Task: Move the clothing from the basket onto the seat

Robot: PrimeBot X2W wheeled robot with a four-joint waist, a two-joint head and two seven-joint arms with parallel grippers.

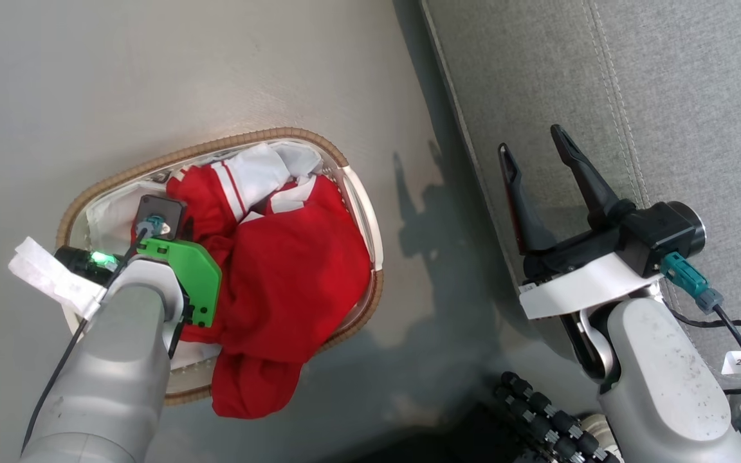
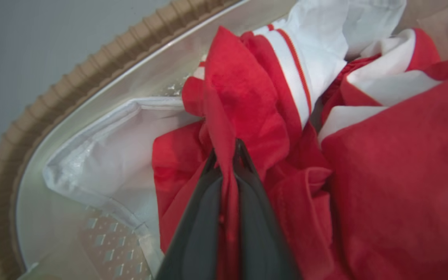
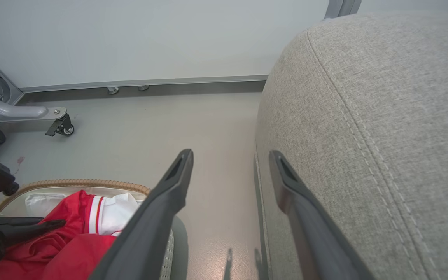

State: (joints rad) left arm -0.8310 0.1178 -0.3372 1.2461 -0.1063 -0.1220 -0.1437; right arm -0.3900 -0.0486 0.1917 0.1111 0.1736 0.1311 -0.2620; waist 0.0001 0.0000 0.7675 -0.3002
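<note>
Piled inside the basket (image 1: 248, 139): red clothing (image 1: 293, 270) with white stripes, one end drooping over the basket's near rim onto the floor (image 1: 152, 77); beneath it, against the basket's left wall, a white liner sheet (image 2: 107, 155); down in the basket's left half, left gripper (image 2: 226, 149), fingers pinched narrow on a raised fold of that red cloth; to the right of the basket and well apart from it, right gripper (image 1: 530, 138), fingers spread wide with nothing between them, hovering over the edge of the grey seat (image 1: 602, 77); seat itself right of the basket, across a strip of floor.
</note>
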